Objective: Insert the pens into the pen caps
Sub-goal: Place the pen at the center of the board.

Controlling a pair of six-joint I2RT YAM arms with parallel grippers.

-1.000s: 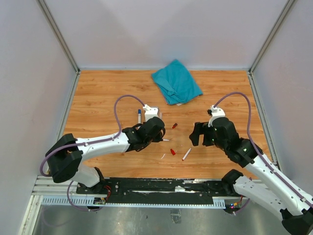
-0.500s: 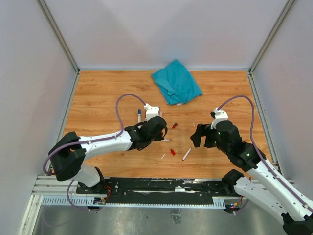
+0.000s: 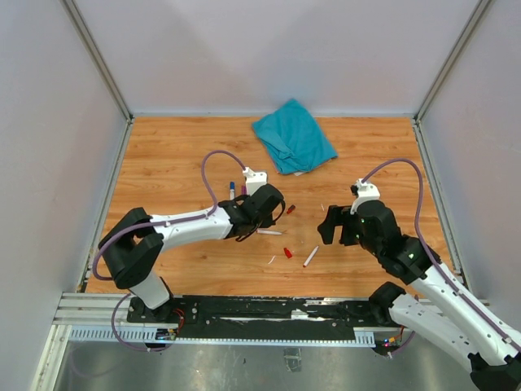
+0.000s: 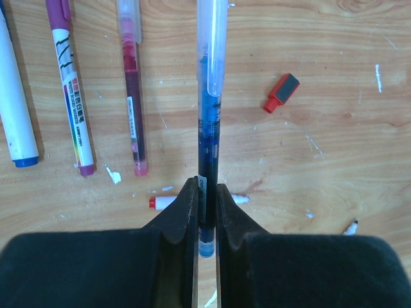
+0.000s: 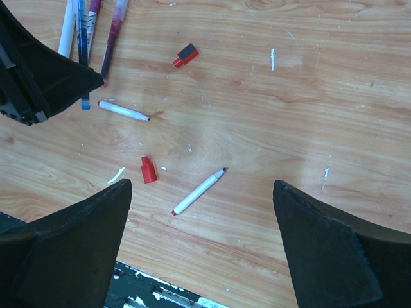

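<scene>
The left gripper (image 4: pixel 205 196) is clamped on a slim clear-barrelled blue-ink pen (image 4: pixel 209 109), and the right gripper (image 5: pixel 202 186) hangs with jaws wide apart above a short white plastic marker pen (image 5: pixel 191 197).

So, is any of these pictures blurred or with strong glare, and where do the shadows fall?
Top external view: even, soft light, only faint shadows on the table, no glare. Left wrist view: the blue pen and wood grain are sharp; the left gripper is dark with little detail. Right wrist view: the table is sharp; the right gripper shows only as black shapes.
</scene>
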